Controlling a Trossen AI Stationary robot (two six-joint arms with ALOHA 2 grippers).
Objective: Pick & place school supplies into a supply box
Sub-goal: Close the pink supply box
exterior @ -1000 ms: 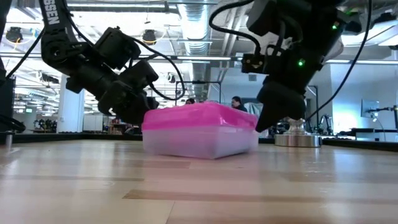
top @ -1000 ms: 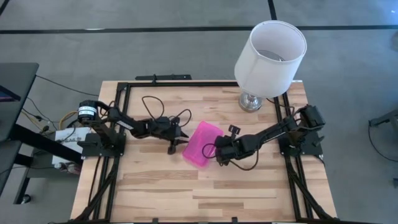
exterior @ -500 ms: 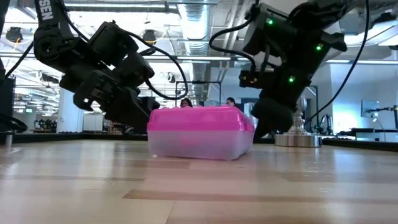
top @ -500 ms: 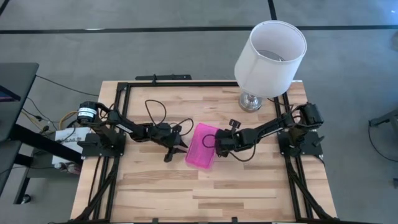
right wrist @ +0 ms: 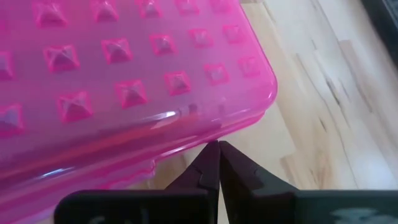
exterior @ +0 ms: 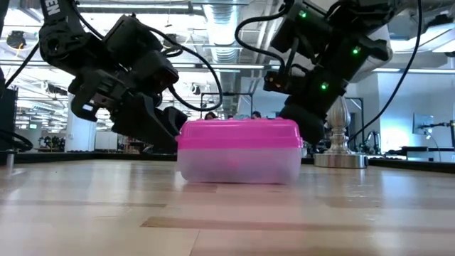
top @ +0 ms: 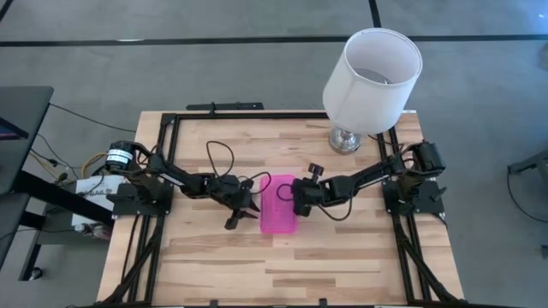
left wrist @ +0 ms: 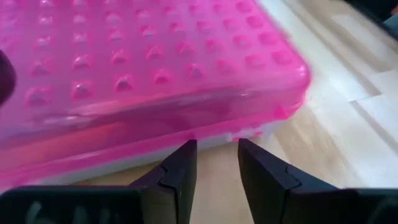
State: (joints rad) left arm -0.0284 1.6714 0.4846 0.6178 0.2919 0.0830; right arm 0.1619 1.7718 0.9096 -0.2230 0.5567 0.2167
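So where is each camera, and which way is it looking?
High view: above the table, looking straight down on the pink box, the left gripper and the right gripper either side, and the white lamp.
Low view: at tabletop height, looking level across the table at the box; both arms come down from above.
Left wrist view: on the left arm, facing the box, fingers apart.
Right wrist view: on the right arm, facing the box, fingers shut.
All four views share the pink box.
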